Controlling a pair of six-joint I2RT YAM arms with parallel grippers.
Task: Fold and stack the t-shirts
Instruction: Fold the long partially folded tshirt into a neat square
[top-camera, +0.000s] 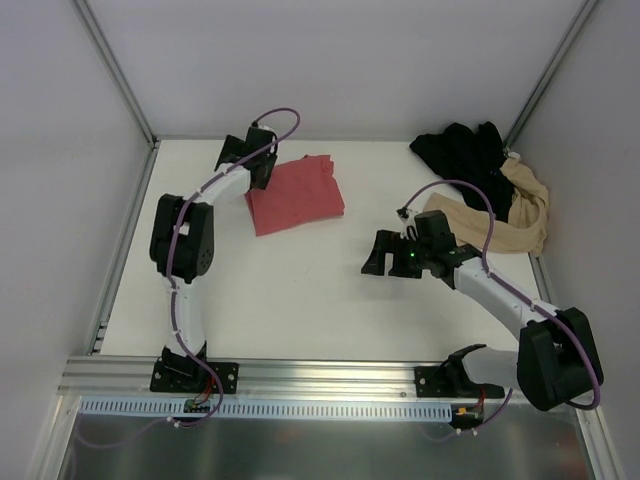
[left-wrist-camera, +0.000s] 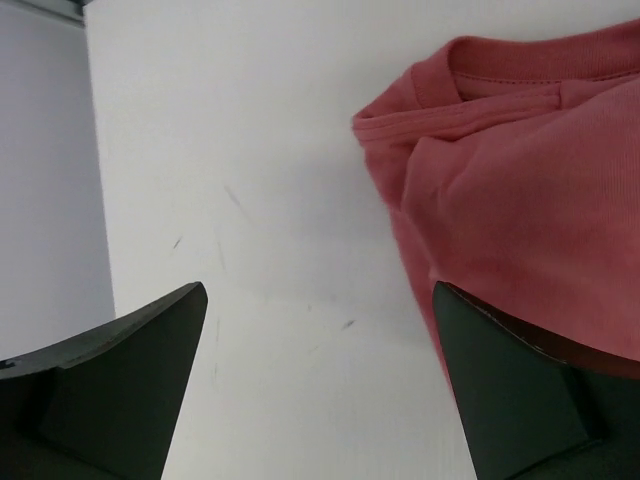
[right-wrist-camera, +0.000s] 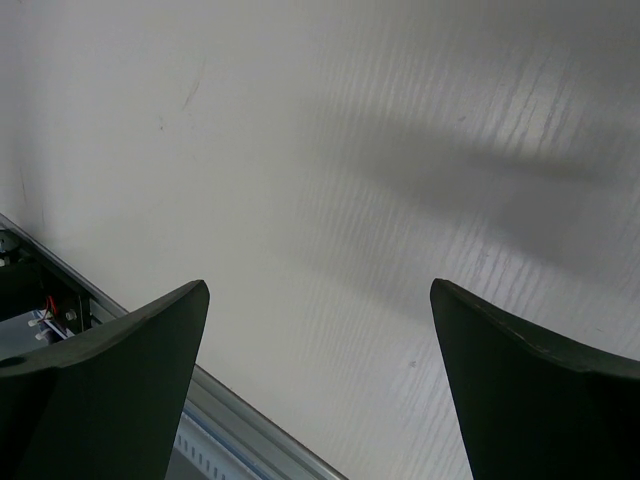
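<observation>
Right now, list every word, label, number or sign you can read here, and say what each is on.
None can be read.
The red shirt, black shirt and tan shirt show no print or tag.
The table carries only scuff marks.
The rail shows no lettering.

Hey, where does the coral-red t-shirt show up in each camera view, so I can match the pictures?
Top external: the folded coral-red t-shirt lies left of centre, toward the far side of the table.
Left wrist: it fills the right side of the picture, collar at the top.
Right wrist: not in it.
Shared landmark: the white table, whose surface shows in all three views.
</observation>
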